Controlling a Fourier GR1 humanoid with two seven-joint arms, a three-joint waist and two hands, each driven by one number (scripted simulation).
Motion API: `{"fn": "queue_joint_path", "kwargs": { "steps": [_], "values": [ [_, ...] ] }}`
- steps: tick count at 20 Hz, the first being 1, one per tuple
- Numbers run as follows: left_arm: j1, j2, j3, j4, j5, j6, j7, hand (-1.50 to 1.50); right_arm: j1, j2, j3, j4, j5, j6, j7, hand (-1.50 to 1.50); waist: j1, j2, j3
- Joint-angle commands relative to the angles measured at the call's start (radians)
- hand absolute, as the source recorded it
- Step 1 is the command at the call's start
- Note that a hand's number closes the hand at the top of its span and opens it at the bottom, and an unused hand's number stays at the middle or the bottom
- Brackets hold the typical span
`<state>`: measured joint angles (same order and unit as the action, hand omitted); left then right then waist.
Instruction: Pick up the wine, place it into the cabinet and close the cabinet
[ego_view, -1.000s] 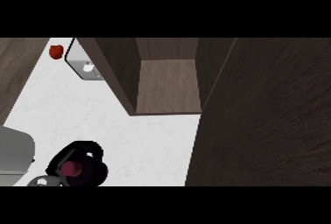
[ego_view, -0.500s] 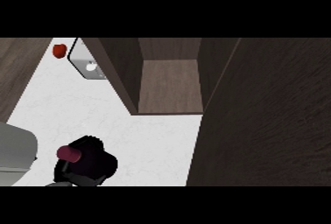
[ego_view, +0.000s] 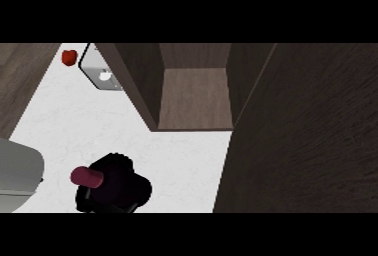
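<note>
The dark wine bottle (ego_view: 87, 176) is at about 7 o'clock, low over the white bench (ego_view: 111, 130). Its pink-red top points to 9 o'clock. A black robot hand (ego_view: 118, 186) is wrapped around it, fingers curled over the bottle. Which arm it belongs to cannot be told. The cabinet (ego_view: 193, 95) stands open at 12 o'clock, its brown shelf bare. Its big dark door (ego_view: 303, 140) fills the 3 o'clock side. A small red thing (ego_view: 69, 57) sits at 11 o'clock, beside a grey plate (ego_view: 103, 75).
</note>
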<state>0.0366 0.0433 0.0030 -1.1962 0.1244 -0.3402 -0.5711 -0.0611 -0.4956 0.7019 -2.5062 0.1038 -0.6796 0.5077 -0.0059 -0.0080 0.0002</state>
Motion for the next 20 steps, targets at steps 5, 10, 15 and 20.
{"fn": "queue_joint_path", "kwargs": {
  "steps": [5, 10, 15, 20],
  "values": [
    [0.083, -0.042, -0.173, -0.234, 0.033, 0.105, 0.148, 1.5, 0.069, -0.042, -0.034, -0.186, 0.034, 0.008, 0.027, -1.5, 0.0, 0.002, 0.0],
    [0.089, -0.043, -0.234, -0.335, 0.009, 0.232, 0.189, 1.5, 0.15, -0.065, 0.048, -0.215, 0.081, -0.013, -0.042, -1.5, -0.01, -0.001, 0.0],
    [-0.031, -0.043, -0.29, -0.3, 0.014, 0.414, 0.222, 1.5, 0.14, -0.104, 0.029, -0.238, 0.063, -0.012, -0.013, -1.5, -0.017, 0.002, -0.001],
    [-0.114, -0.043, -0.304, -0.239, -0.006, 0.526, 0.195, 1.5, 0.145, -0.11, 0.0, -0.225, 0.017, -0.008, -0.035, -1.5, -0.015, 0.003, -0.001]
  ]
}}
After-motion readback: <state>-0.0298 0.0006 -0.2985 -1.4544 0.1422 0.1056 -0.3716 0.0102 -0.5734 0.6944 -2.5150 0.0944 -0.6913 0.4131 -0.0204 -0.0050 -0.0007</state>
